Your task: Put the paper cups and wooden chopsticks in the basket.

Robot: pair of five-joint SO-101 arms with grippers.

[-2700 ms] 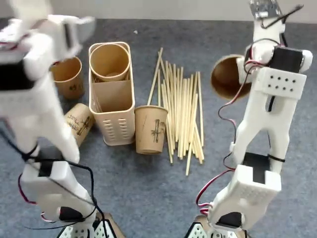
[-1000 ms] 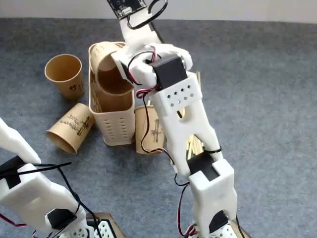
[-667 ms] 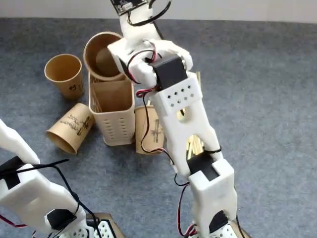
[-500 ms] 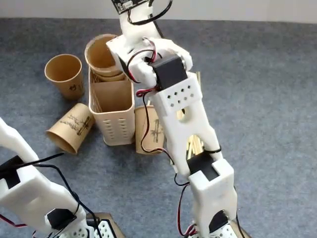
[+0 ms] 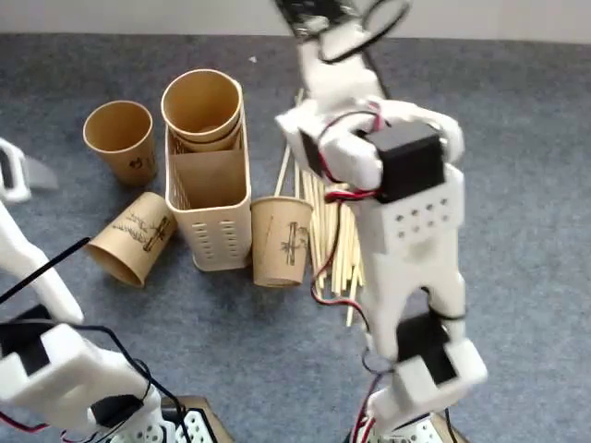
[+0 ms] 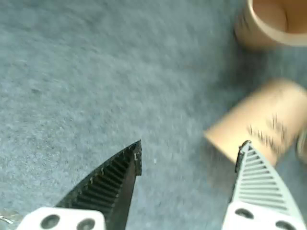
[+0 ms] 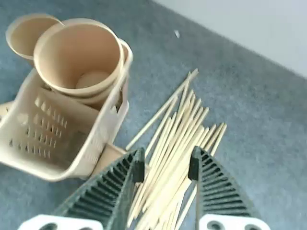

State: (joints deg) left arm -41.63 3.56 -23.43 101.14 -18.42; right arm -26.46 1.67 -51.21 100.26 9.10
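Beneath the right tool (image 7: 166,165), whose two fingers are standing apart with nothing between them, the wooden chopsticks (image 7: 178,136) are lying in a loose fan on the bench (image 7: 249,120). Off to one side of this tool the basket (image 7: 33,139) is standing, with the nested cups (image 7: 79,57) sitting in its farther compartment and its nearer compartment appearing empty. Between the basket and the fan, a single cup (image 5: 282,240) is lying on its side, just beside the sticks.

The left tool (image 6: 191,153) is hanging over bare bench, its fingers likewise apart. A tipped cup (image 6: 261,124) is lying just past its pale finger, and a far cup (image 6: 268,21) is standing upright beyond that.

The step in hand is, by judgement, the gathering of the chopsticks. Doing it well is likely calling for three things:

- **Approach:** bringing the right tool down with its fingers straddling the sticks across their length, near the middle of the bundle, so that the load is balancing rather than tipping.
- **Grip:** closing on a small group, since thin, smooth sticks are prone to rolling and splaying.
- **Path:** keeping clear of the single cup, then turning the sticks end-down over the nearer compartment before letting go.
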